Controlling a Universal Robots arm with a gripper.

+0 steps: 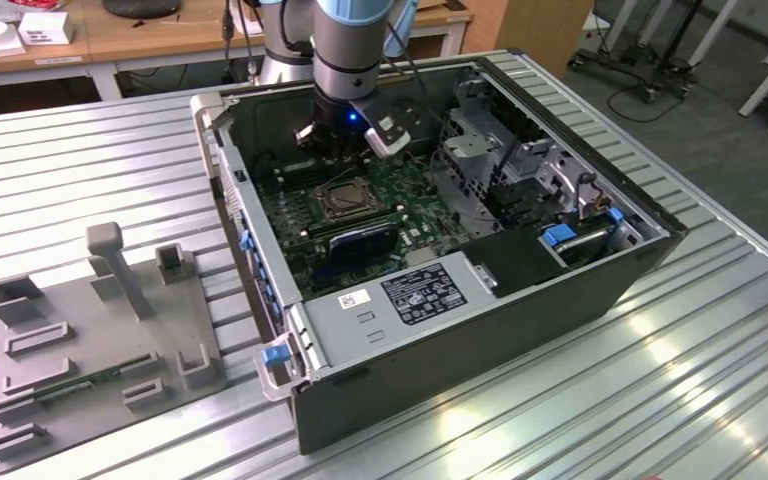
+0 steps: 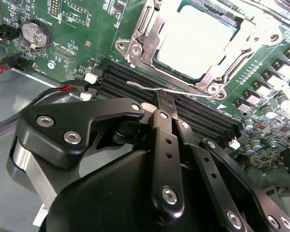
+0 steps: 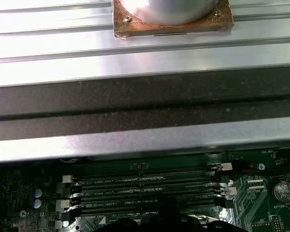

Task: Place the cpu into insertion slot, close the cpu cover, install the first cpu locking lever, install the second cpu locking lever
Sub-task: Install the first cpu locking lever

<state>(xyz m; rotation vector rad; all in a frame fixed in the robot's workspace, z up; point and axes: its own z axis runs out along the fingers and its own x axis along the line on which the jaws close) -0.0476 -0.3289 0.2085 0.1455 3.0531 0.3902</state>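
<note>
On a ribbed metal worktop (image 1: 704, 400), an open black computer case (image 1: 491, 330) lies on its side, filling the middle of the exterior view. A grey fixture plate (image 1: 91, 340) sits close beside it, toward the exterior view's lower left. The robot arm (image 1: 344, 50) comes down from the upper middle of that frame into the case, over the green motherboard (image 2: 72, 58).

Near the centre of the board is the insertion slot (image 1: 344, 200). In the second wrist view the cpu (image 2: 193, 38) already lies flat in it, its pale metal top showing through the cpu cover (image 2: 146, 46), which is folded down around it. By this reading the first two steps are done and the lever work is in hand. A thin wire locking lever (image 2: 193, 92) runs along the slot's edge nearest the gripper, over the black memory slots (image 3: 145, 193), and looks not yet latched. Whether the other lever is latched I cannot tell.

The gripper (image 2: 164, 96) sits right at this wire, just beside the cpu. Its fingers (image 2: 162, 111) appear pressed together, tips meeting the lever; whether they pinch it or only push it is unclear.
</note>
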